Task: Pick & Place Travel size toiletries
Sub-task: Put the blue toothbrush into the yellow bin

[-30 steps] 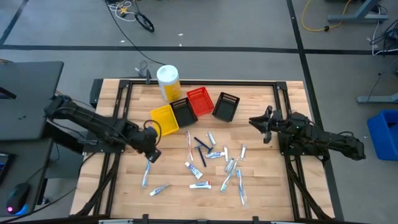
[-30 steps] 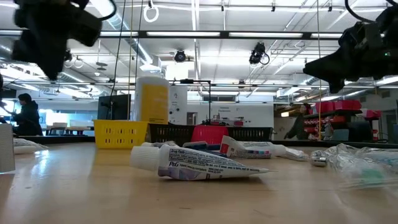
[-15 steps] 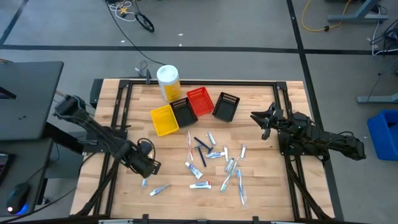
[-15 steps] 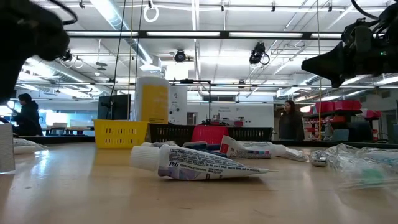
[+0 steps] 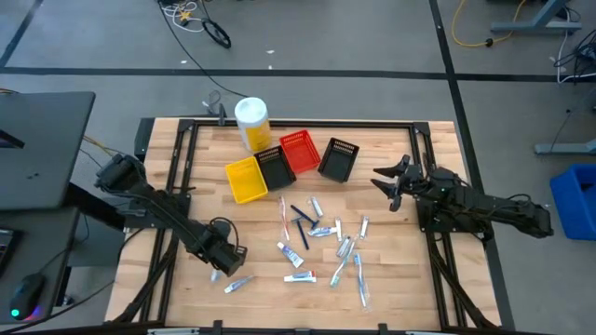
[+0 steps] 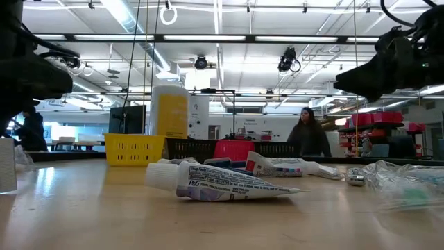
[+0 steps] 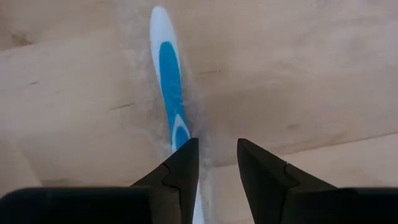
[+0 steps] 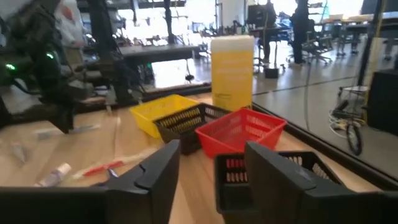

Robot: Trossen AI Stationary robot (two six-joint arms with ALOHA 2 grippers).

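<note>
The toiletries [image 5: 321, 247] lie scattered on the wooden table's middle: white tubes, dark blue sticks, wrapped toothbrushes, silvery packets. A white tube [image 6: 222, 182] lies nearest in the low view. My left gripper [image 5: 221, 256] is low over the near-left part of the table, open, above a blue-and-white toothbrush [image 7: 168, 74] in a clear wrapper that lies flat on the wood. The toothbrush's handle runs under one finger [image 7: 183, 158], and the other finger stands beside it over bare wood. My right gripper [image 5: 386, 181] hovers open, right of the baskets. My left gripper comes down on the toothbrush from above, its fingers roughly across the handle [image 7: 178, 134]. One fingertip covers the handle; whether it touches the handle I cannot tell.
Yellow [image 5: 244, 179], black [image 5: 277, 167], red [image 5: 300, 151] and a second black basket [image 5: 337, 160] stand in a row at the far middle, with a yellow canister [image 5: 251, 123] behind them. A small tube [image 5: 237, 283] lies just near of my left gripper. People stand in the room beyond.
My left gripper has moved toward the table's near edge and down, from beside the yellow basket to just above the toothbrush. My right gripper has stayed about where it was. A person has walked across the room behind.
</note>
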